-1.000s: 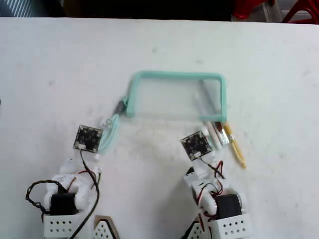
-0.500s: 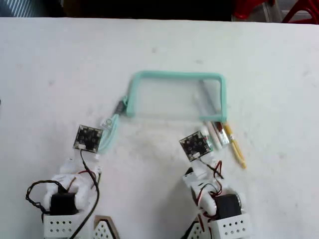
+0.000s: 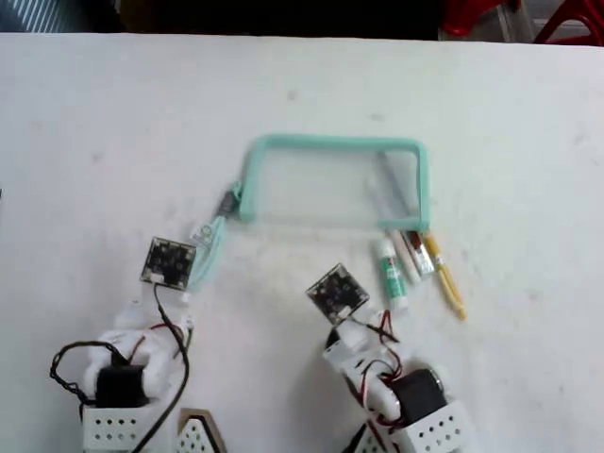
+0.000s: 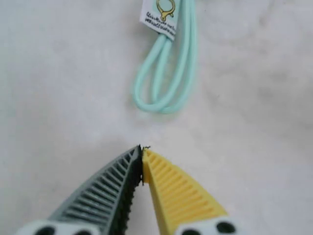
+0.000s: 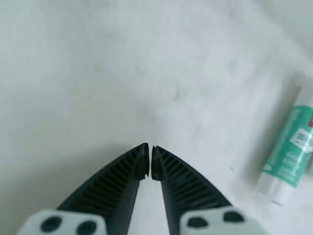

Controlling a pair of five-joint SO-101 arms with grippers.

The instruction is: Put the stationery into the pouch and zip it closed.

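Right arm swung left off the glue stick [image 3: 390, 272], which lies on the table [image 3: 113, 113] just outside the pouch [image 3: 330, 143], at its right near corner, beside the pens [image 3: 442, 272]. Right gripper [image 5: 149, 159] tips nearly together, gripping nothing. Left gripper [image 4: 142, 155] closed, empty, near the cord loop [image 4: 166, 78].

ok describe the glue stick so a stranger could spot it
Find the pouch with the mint-green edge on the white table. At its near right corner lie four items; the glue stick is the thick white tube with a green label, not slim like the others.
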